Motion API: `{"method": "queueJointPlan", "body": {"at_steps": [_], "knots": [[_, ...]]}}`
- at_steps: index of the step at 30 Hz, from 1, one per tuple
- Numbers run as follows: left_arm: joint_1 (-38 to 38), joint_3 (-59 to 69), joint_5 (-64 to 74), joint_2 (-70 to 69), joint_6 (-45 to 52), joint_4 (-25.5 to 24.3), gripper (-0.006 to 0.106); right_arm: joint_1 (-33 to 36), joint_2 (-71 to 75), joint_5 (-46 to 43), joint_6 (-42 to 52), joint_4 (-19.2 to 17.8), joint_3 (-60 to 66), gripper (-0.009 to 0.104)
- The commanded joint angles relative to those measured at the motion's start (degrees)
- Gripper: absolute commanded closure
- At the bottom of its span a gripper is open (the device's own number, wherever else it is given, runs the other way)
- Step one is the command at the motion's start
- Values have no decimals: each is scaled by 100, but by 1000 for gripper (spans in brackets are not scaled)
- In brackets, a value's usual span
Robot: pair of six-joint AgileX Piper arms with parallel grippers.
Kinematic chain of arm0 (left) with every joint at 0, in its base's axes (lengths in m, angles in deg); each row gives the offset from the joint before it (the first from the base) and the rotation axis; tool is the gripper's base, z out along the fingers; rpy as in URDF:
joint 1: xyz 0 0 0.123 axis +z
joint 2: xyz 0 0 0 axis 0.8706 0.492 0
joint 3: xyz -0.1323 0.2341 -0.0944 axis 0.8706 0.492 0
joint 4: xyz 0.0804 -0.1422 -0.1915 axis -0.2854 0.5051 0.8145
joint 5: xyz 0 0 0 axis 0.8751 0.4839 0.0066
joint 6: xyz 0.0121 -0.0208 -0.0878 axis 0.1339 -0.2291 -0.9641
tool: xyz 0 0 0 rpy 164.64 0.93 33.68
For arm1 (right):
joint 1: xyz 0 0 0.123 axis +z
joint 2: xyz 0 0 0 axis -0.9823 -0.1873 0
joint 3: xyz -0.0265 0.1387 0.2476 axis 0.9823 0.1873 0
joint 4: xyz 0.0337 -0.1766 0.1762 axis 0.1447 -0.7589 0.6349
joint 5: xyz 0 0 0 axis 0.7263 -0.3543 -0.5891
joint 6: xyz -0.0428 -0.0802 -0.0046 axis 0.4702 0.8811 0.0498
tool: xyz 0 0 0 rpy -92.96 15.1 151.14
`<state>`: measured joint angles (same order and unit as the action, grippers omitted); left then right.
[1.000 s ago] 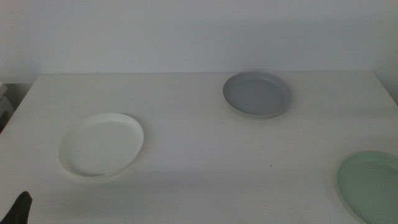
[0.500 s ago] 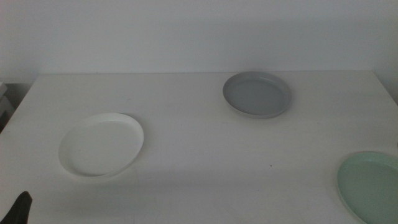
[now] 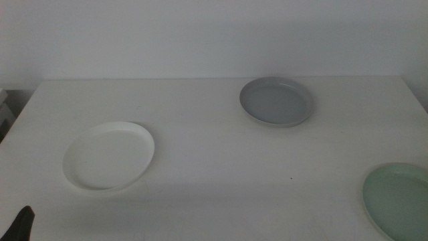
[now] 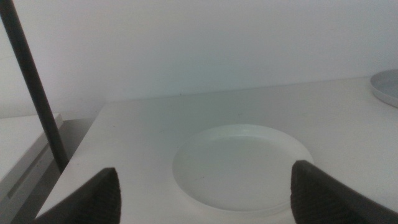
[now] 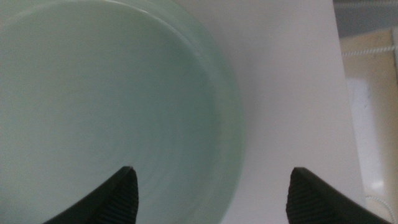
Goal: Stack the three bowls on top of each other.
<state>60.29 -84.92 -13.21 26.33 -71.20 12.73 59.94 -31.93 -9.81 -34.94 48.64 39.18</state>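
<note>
Nothing is stacked yet. The right gripper [image 5: 211,193], jaws spread wide and empty, hangs directly above the mint green bowl [image 5: 106,106], its rim [image 5: 233,124] between them. The left gripper [image 4: 205,196], equally wide and empty, faces the white bowl [image 4: 242,165] just ahead. The grey bowl [image 3: 277,101] lies well beyond both, perhaps nearer the right.

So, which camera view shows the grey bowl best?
The middle view: the whole grey bowl shows, alone on the table's far side. The left wrist view catches only its edge; the right wrist view shows none of it.
</note>
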Motion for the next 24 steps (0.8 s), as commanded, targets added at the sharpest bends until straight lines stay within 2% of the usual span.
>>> {"method": "queueJointPlan", "body": {"at_steps": [1,8,12,16,21,24], "knots": [[-43,-26,-469,-76,-47,61,-5,-181,-114,-313,171,42,-191,34],[-43,-26,-469,-76,-47,61,-5,-314,-831,-976,195,47,-191,37],[-43,-26,-469,-76,-47,61,-5,-314,-1111,-1176,209,38,-191,43],[-43,-26,-469,-76,-47,61,-5,-314,-1312,-1271,188,54,-206,59],[-43,-26,-469,-76,-47,61,-5,-308,-1329,-1133,158,54,-259,97],[-43,-26,-469,-76,-47,61,-5,-167,-1232,-897,101,212,-316,96]]}}
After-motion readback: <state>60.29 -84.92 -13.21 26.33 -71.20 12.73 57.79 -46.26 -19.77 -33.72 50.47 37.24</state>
